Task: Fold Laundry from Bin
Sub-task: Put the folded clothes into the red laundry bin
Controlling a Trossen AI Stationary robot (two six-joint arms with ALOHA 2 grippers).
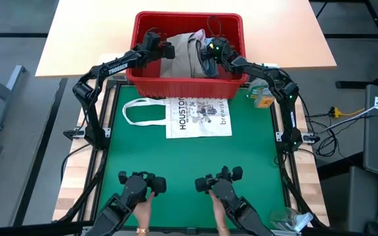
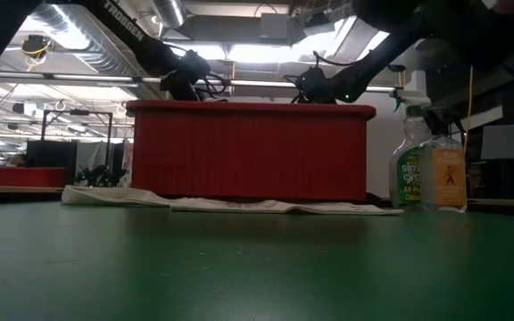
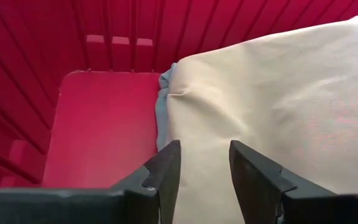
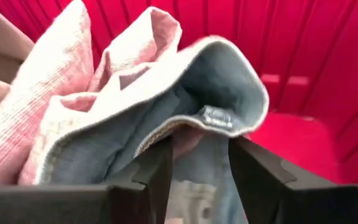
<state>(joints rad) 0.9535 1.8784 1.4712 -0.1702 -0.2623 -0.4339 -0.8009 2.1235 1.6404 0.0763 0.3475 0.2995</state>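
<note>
Laundry [image 1: 188, 56] sits piled in the red bin [image 1: 236, 29] at the table's far edge. Your left gripper [image 3: 204, 163] hangs with fingers apart over khaki cloth [image 3: 278, 106]; your right gripper [image 4: 199, 163], likewise spread, straddles a blue garment [image 4: 222, 81], apparently lining up a grab.

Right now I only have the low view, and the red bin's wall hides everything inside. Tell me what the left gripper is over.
Observer: The left gripper hangs open over a khaki cloth inside the bin.
Operator: Now give me the right one.
Observer: The right gripper is open over the folded edge of a light blue garment, next to a pale pink cloth.
</note>
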